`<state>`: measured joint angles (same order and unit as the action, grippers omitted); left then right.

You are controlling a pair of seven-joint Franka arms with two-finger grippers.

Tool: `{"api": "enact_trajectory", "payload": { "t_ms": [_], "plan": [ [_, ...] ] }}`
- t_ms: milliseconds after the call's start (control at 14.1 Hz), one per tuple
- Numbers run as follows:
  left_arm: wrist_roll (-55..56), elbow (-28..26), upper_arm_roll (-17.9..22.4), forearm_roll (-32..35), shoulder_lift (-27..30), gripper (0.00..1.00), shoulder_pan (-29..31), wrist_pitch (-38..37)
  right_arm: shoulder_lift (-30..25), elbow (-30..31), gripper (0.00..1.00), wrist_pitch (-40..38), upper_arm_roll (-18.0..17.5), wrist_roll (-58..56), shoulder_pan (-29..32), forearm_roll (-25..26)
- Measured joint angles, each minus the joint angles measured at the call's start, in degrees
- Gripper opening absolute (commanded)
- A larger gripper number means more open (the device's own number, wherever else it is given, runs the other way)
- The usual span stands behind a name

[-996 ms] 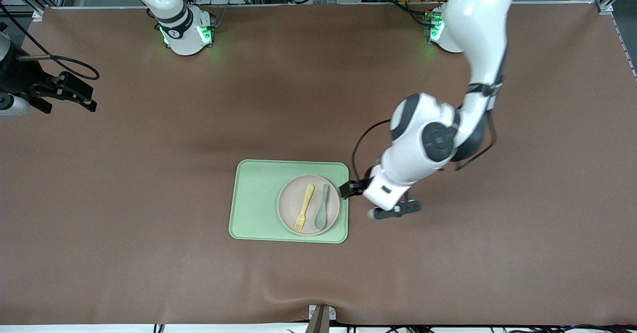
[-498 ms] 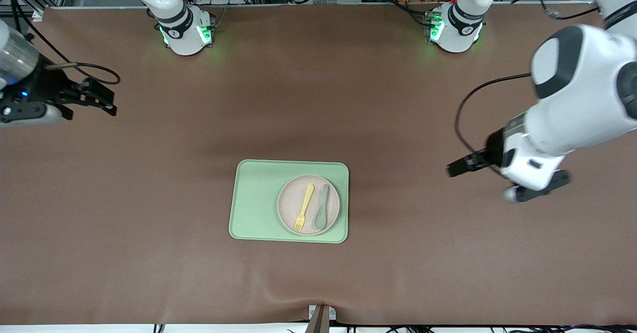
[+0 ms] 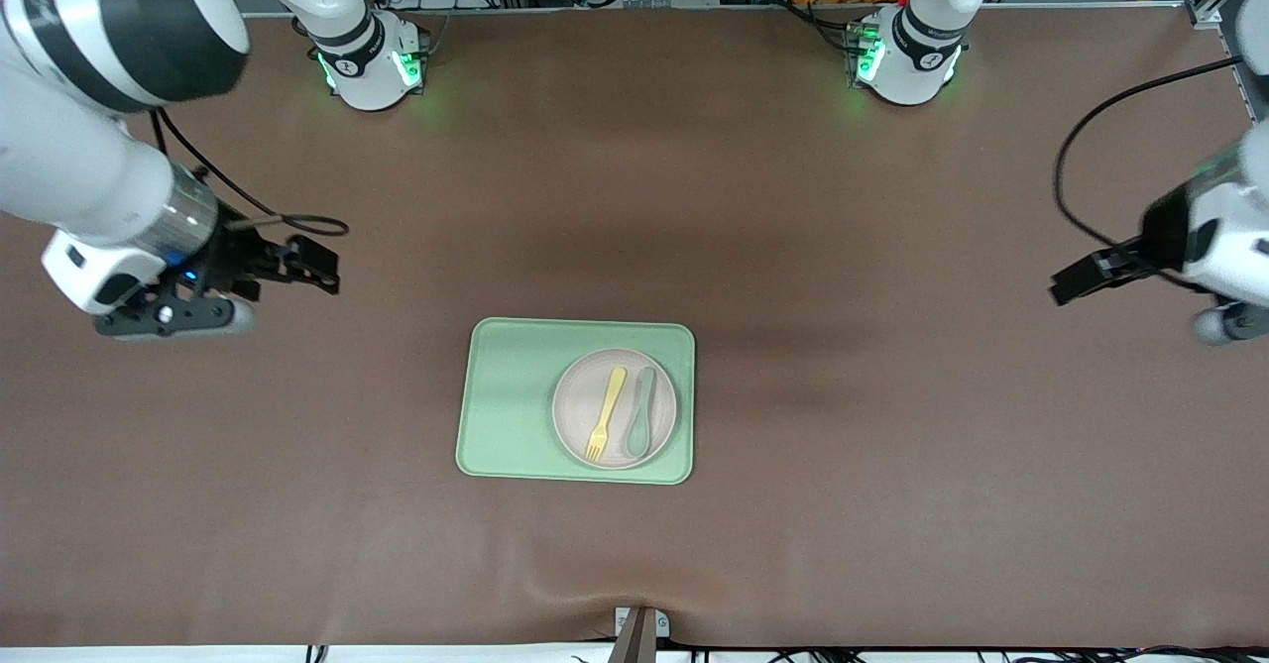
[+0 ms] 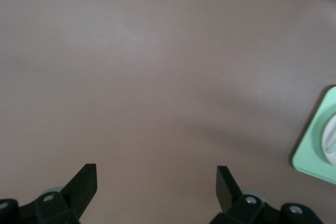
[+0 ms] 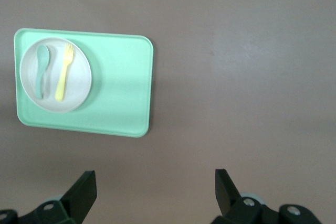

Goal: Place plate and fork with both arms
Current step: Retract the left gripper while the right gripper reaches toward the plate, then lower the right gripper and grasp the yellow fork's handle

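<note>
The off-white plate (image 3: 578, 392) lies on the light-green tray (image 3: 506, 400), at the tray's end toward the left arm. The pale-yellow fork (image 3: 606, 412) lies on the plate beside a grey-green spoon (image 3: 640, 410). My right gripper (image 3: 319, 270) is open and empty over bare table, between the tray and the right arm's end. Its wrist view (image 5: 155, 187) shows the tray (image 5: 121, 87), plate (image 5: 79, 85), fork (image 5: 64, 72) and spoon (image 5: 41, 69). My left gripper (image 3: 1076, 281) is open and empty over bare table near the left arm's end. Its wrist view (image 4: 156, 182) shows a tray corner (image 4: 315, 148) and part of the plate.
The brown mat (image 3: 843, 504) covers the whole table. The two green-lit arm bases (image 3: 367, 58) (image 3: 907, 54) stand along the edge farthest from the front camera. A small bracket (image 3: 639, 628) sits at the table's nearest edge.
The left arm has swung away from the tray's side out to its own end of the table. The right arm has come in from the table's end toward the tray. Plate, fork and spoon have not moved.
</note>
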<state>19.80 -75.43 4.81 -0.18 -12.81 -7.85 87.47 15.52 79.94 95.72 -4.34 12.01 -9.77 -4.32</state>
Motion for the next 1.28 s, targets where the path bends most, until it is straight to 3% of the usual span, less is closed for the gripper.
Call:
{"api": "enact_trajectory", "payload": {
  "t_ms": [284, 711, 1280],
  "plan": [
    [-2.53, -0.08, -0.01, 0.00, 1.04, 1.00, 2.71, -0.69, 7.41, -2.19, 1.00, 7.28, -0.09, 11.66, -6.61, -0.03],
    [-5.47, -0.19, -0.14, 0.00, 2.69, 1.00, 2.82, -2.73, 23.45, -13.69, 1.00, 12.45, 0.25, 21.18, -13.88, 0.89],
    [-7.26, -3.81, -0.25, 0.00, 6.37, 1.00, 2.89, -3.41, 35.41, -15.96, 0.89, 24.08, 1.79, 30.97, -19.81, 2.99]
  ]
}}
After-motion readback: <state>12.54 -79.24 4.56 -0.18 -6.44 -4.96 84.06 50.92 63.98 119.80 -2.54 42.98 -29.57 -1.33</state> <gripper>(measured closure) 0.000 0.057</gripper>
